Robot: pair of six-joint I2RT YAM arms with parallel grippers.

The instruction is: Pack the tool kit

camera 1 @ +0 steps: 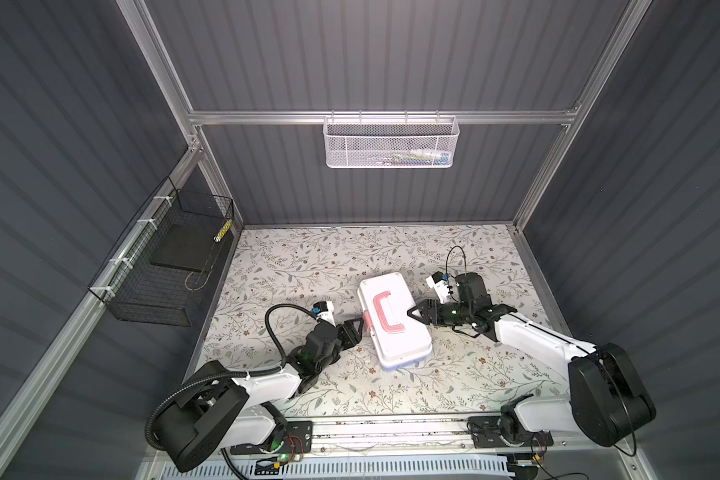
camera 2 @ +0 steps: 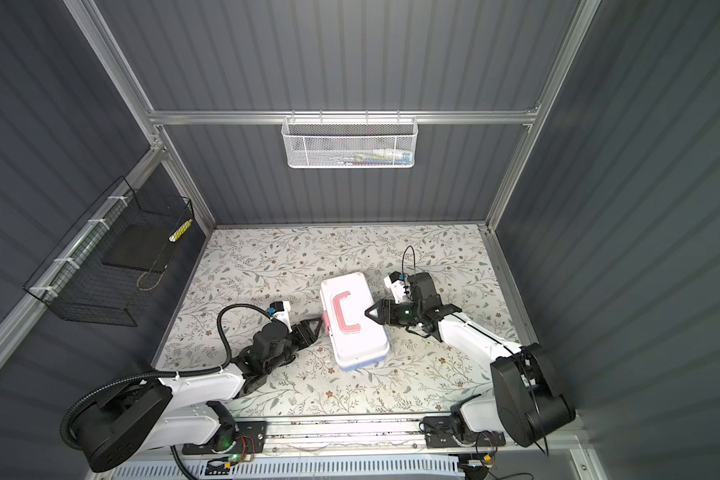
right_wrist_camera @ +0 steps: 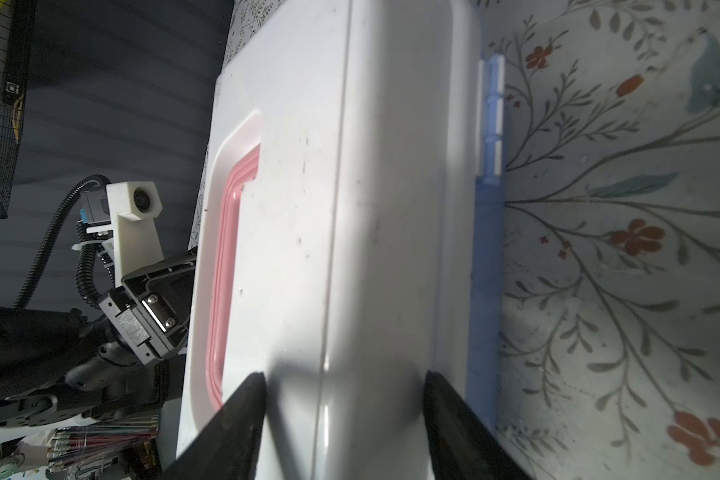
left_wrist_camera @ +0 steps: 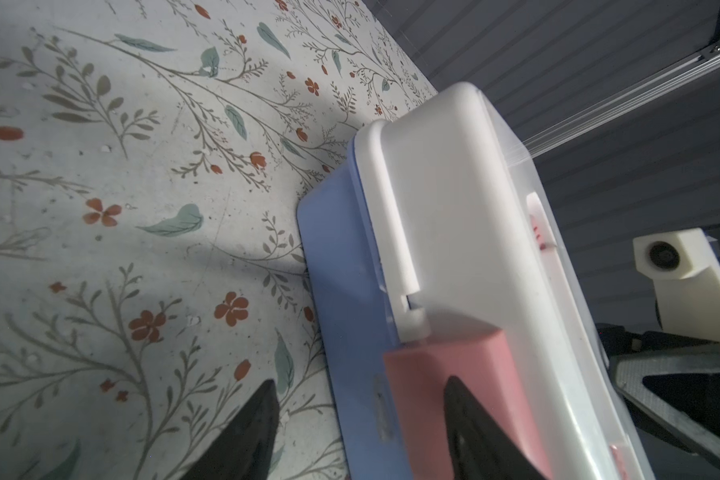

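Observation:
The tool kit lies closed on the floral table in both top views, with a white lid, a pink handle flat on top and a light-blue base. My left gripper is open at the kit's left side. In the left wrist view one fingertip lies over the pink latch and the other hangs over the table beside the blue base. My right gripper is open at the kit's right long edge. Its fingers straddle the lid's rounded edge, one on top near the handle, one by the hinge side. No loose tools show.
A white mesh basket with some items hangs on the back rail. A black wire basket holding a dark flat slab hangs on the left wall. Bare floral table lies behind and in front of the kit. Both arm bases stand at the front edge.

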